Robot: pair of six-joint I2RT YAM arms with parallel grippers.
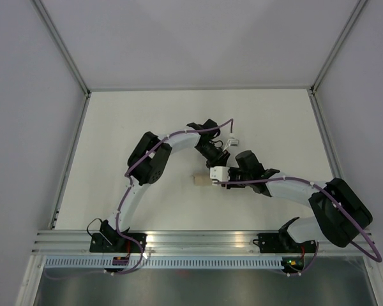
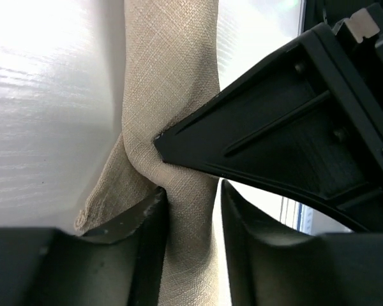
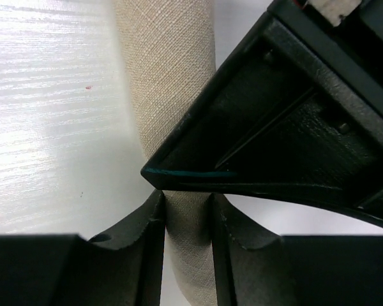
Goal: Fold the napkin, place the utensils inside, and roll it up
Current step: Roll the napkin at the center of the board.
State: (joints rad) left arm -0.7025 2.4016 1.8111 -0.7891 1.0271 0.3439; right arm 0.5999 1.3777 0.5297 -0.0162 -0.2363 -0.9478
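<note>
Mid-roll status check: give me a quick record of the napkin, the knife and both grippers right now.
napkin: rolled into a narrow beige bundle, lying on the white table
knife: not visible in any view
left gripper: fingers straddle the roll; firm grip unclear
right gripper: closed on the roll
arms: both meet over the roll at mid-table

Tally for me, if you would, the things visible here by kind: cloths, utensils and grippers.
Cloths: 1, the napkin, rolled into a slim bundle
Utensils: 0 in view; anything inside the roll would be hidden
Grippers: 2, the left gripper and the right gripper, both astride the napkin
Total: 3
</note>
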